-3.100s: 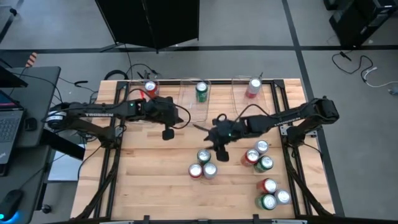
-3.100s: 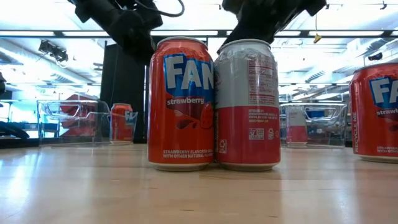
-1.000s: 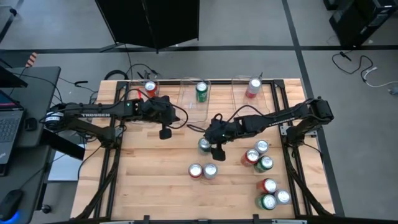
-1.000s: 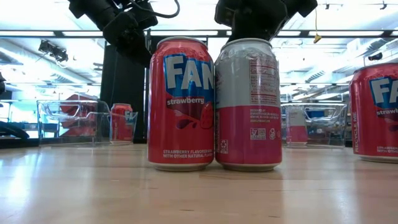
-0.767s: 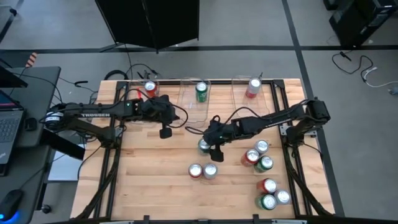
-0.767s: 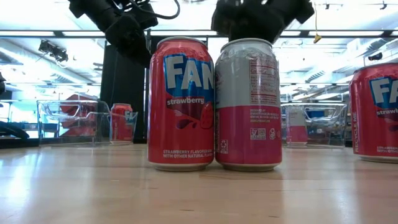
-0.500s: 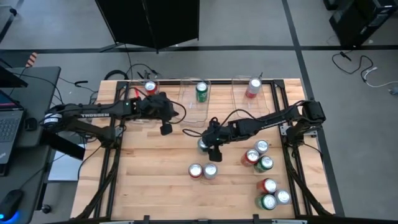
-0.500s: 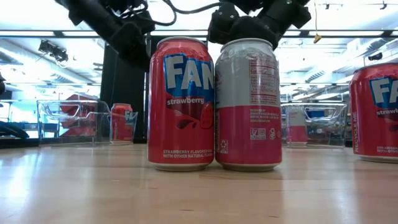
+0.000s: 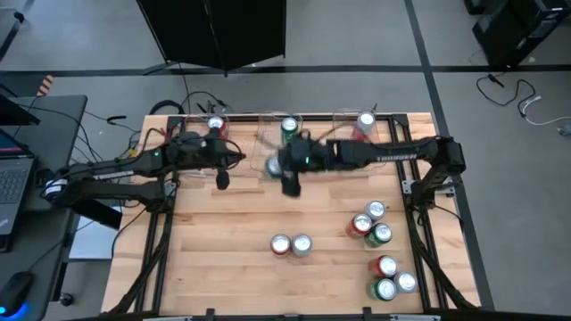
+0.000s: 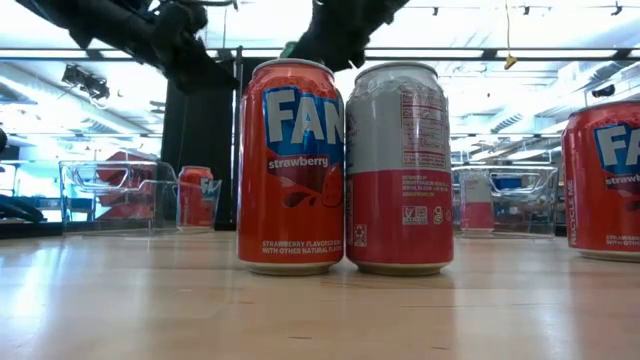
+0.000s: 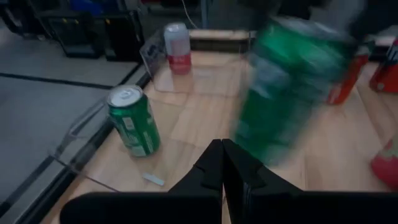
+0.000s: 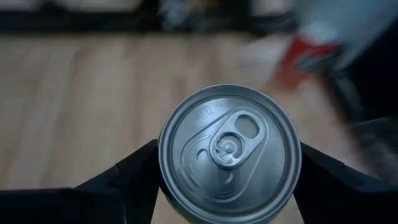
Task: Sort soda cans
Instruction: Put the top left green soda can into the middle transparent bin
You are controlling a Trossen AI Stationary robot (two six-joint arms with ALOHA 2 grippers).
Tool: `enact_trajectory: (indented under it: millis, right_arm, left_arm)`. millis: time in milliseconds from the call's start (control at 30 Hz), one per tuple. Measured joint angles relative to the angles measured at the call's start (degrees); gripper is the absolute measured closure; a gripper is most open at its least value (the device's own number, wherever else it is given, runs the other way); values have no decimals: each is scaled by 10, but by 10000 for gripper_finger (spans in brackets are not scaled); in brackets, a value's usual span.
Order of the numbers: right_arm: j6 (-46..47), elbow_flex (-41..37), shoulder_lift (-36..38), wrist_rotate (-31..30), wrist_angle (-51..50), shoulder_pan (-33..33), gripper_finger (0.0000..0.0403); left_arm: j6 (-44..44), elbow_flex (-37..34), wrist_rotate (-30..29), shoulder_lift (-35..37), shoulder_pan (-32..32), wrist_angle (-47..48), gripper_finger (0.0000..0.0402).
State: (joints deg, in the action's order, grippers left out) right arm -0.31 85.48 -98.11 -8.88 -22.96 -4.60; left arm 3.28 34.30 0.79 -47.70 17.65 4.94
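The right gripper [image 9: 278, 166] clasps a green can [image 11: 283, 87] by its sides, near the top centre of the high view, beside the middle bin [image 9: 287, 152]. The left gripper [image 9: 221, 178] sits clenched shut and empty just left of it. The other cans [image 9: 291, 245] stand in the bins or on the table [image 9: 223, 267] lower down.

clear plastic bins [image 9: 272, 134] line the table's [image 9: 223, 267] far edge (laptop [image 9: 11, 187] beside).
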Motion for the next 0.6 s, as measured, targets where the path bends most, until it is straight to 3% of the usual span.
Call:
enact_trajectory:
  millis: [200,400,600]
  right_arm:
    - [-17,46,-13,-6,26,-98,118]
    - [-79,88,-74,80,10,-166,118]
    - [-131,191,-163,131,-35,-208,118]
  left_arm:
    - [-9,-19,-8,33,0,-5,396]
    - [-8,-36,-17,31,2,-25,396]
    - [-9,-47,-18,31,4,-29,396]
